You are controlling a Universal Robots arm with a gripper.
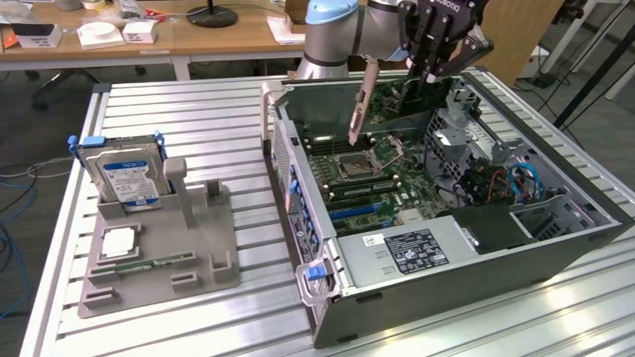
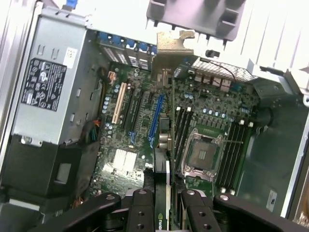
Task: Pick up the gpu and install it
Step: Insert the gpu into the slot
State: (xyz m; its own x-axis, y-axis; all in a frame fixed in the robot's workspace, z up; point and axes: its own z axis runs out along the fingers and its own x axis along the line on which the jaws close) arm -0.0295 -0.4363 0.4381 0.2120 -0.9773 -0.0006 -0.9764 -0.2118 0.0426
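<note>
In the upper right of the exterior view, the pincer (image 1: 436, 68) is clamped on the top edge of the gpu (image 1: 402, 100). It carries the gpu upright, with the metal bracket (image 1: 361, 97) pointing down toward the motherboard (image 1: 358, 167) inside the open computer case (image 1: 555, 245). The gpu appears to hang above the board and is not seated in any slot. Held on edge, its connector side faces the slots. The wrist view looks along the gpu (image 2: 167, 181), with the blue expansion slot (image 2: 155, 116) just beside its line. At the exterior view's left, the hard drive (image 1: 124, 175) stands in the grey holder (image 1: 198, 260) on the surface (image 1: 198, 111).
</note>
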